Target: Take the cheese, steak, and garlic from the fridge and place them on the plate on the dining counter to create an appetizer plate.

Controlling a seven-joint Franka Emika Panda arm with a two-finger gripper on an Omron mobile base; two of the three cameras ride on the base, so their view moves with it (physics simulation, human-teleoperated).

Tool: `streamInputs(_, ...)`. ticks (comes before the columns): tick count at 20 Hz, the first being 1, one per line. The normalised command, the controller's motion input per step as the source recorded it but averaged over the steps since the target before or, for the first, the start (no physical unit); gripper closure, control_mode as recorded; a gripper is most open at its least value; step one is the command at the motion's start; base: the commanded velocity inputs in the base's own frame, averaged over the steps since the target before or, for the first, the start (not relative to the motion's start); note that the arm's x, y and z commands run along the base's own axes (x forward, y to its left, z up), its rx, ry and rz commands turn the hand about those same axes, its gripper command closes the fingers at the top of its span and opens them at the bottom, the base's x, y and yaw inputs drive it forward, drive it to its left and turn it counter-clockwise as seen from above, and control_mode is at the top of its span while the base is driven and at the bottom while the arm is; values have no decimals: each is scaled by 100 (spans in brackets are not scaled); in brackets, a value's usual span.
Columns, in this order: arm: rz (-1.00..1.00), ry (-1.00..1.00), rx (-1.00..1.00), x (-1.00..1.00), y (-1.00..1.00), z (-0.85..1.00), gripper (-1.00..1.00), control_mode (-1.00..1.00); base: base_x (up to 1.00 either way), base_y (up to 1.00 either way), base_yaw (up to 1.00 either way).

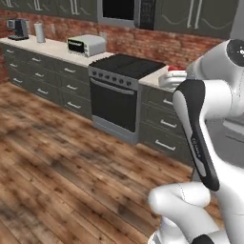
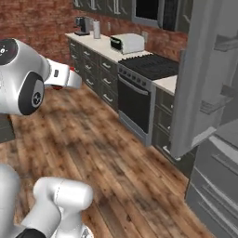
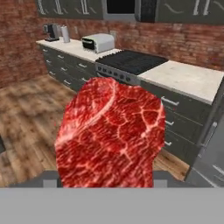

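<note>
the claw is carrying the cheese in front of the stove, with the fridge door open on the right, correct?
Not the cheese. The hand view shows the claw carrying the steak, a marbled red slab. The stove is beyond it, and the right base view shows the fridge door open on the right.

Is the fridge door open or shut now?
Open. In the right base view the fridge door swings out toward the floor, showing its inner shelves, with the fridge body behind it.

Red brick wall (image 1: 143, 43), wooden plank floor (image 1: 57, 171)
</note>
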Motion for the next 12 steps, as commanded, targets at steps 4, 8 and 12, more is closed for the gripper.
streamInputs(4,0,0,0,0,0,0,100,100,70,83,53)
streamInputs(8,0,0,0,0,0,0,100,100,100,53,41)
streamInputs(12,0,0,0,0,0,0,100,100,100,8,29)
